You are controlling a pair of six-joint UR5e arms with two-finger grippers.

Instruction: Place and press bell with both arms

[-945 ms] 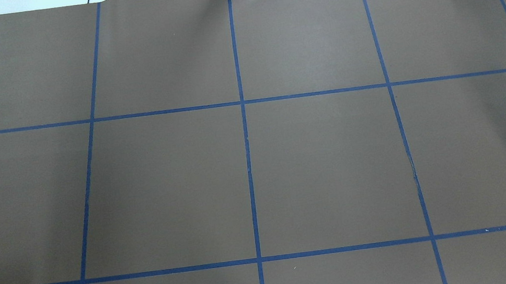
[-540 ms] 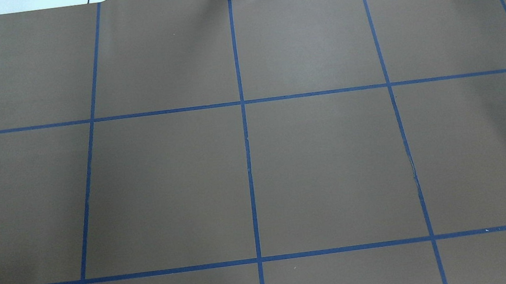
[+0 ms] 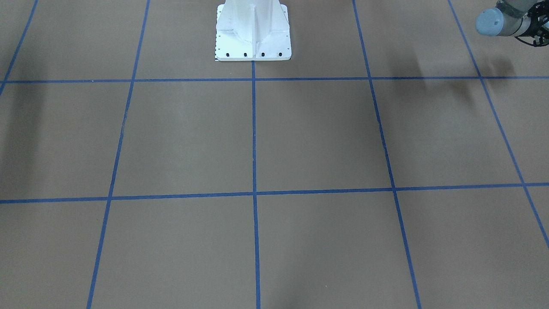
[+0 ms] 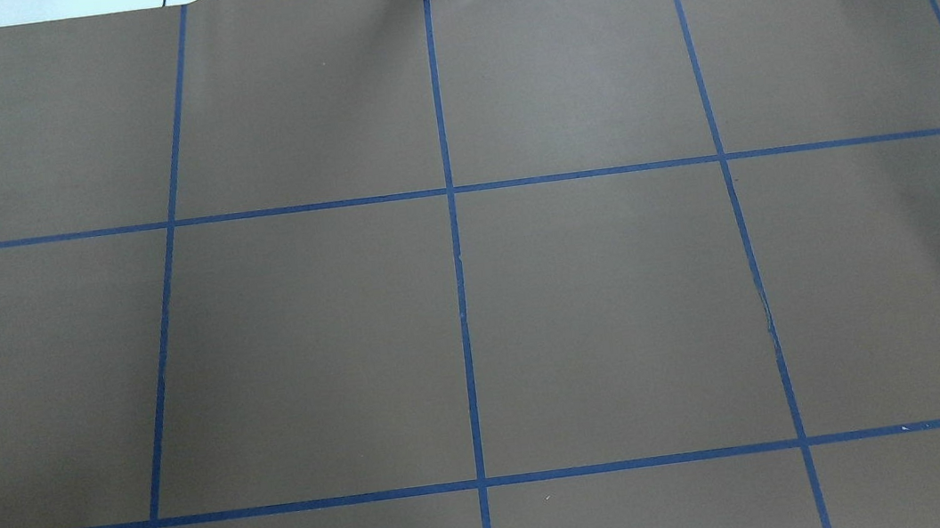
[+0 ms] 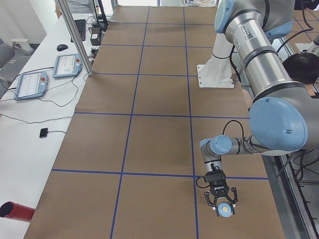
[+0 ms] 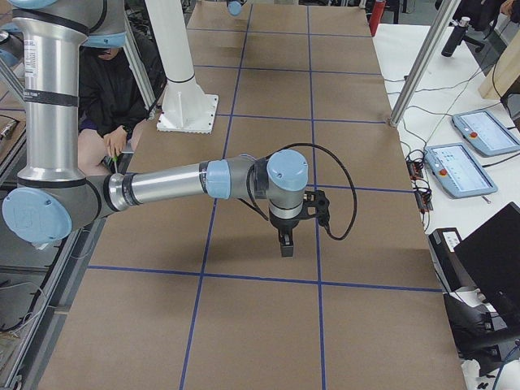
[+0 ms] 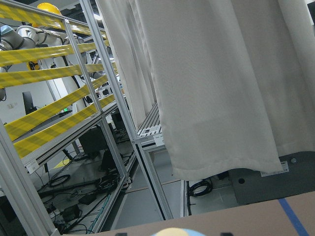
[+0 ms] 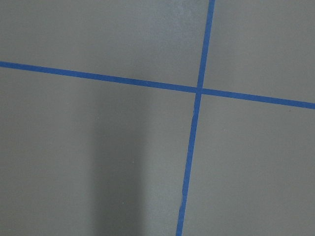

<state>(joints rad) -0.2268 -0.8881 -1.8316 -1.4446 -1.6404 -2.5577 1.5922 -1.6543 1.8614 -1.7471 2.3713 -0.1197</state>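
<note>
The light-blue bell [image 5: 225, 210] with its cream button sits between the fingers of my left gripper [image 5: 222, 205], low over the brown table near its end. A sliver of the bell [image 7: 172, 232] shows at the bottom edge of the left wrist view. That gripper is shut on it. My right gripper [image 6: 285, 249] points straight down above a blue tape crossing [image 8: 199, 90] with nothing seen under it; open or shut I cannot tell. The overhead view shows neither arm. A left arm joint [image 3: 493, 21] shows at the front view's top right.
The white pedestal base [image 3: 253, 34] is bolted at the table's near-robot edge. Blue tape divides the brown table cover [image 4: 310, 346] into squares. Teach pendants [image 5: 30, 84] and a red cylinder [image 5: 15, 211] lie on the white bench. A person [image 6: 114, 89] sits behind the robot.
</note>
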